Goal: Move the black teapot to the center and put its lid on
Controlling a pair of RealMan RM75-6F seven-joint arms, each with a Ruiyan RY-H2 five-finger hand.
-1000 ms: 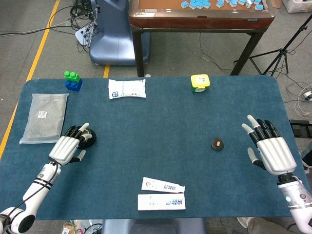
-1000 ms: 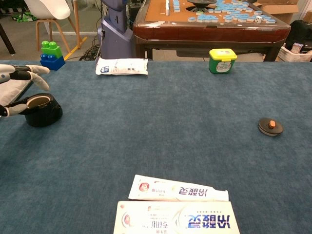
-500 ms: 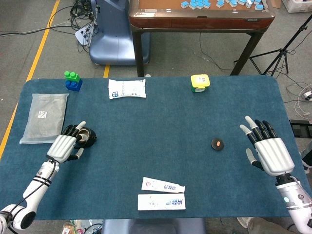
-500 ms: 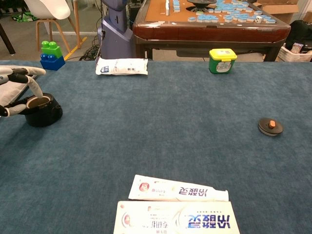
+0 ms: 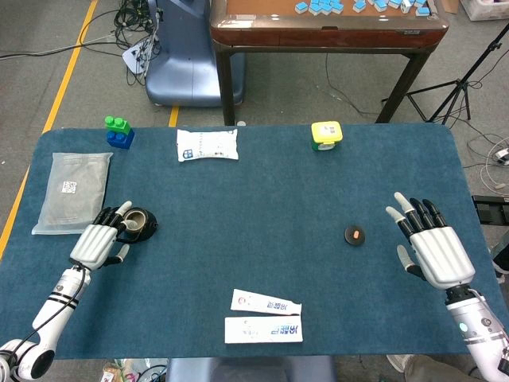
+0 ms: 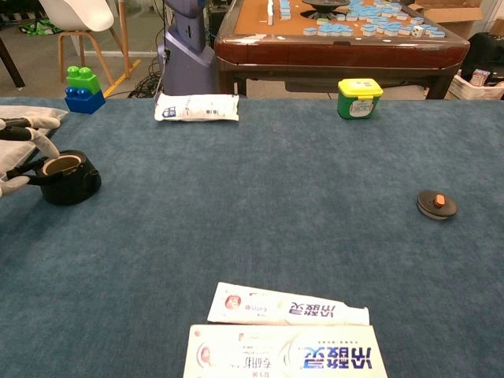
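Observation:
The black teapot (image 5: pixel 140 224) stands without its lid near the table's left side; in the chest view the teapot (image 6: pixel 69 179) shows its open mouth. My left hand (image 5: pixel 97 243) lies just left of it, fingers spread, fingertips (image 6: pixel 38 142) at the pot's handle side, with no plain grip on it. The small black lid (image 5: pixel 355 235) with an orange knob rests on the cloth at the right and is also in the chest view (image 6: pixel 436 204). My right hand (image 5: pixel 430 247) hovers to the right of the lid, open and apart from it.
A toothpaste tube and a toothpaste box lie near the front edge. At the back are a white packet (image 5: pixel 207 145), a yellow-green tub (image 5: pixel 326 135) and toy blocks (image 5: pixel 118 133). A grey pouch (image 5: pixel 73 191) lies at the left edge.
My left hand has drawn back to the left, from over the teapot's mouth to its handle side. The right hand has edged slightly toward the lid. Teapot and lid have not moved.

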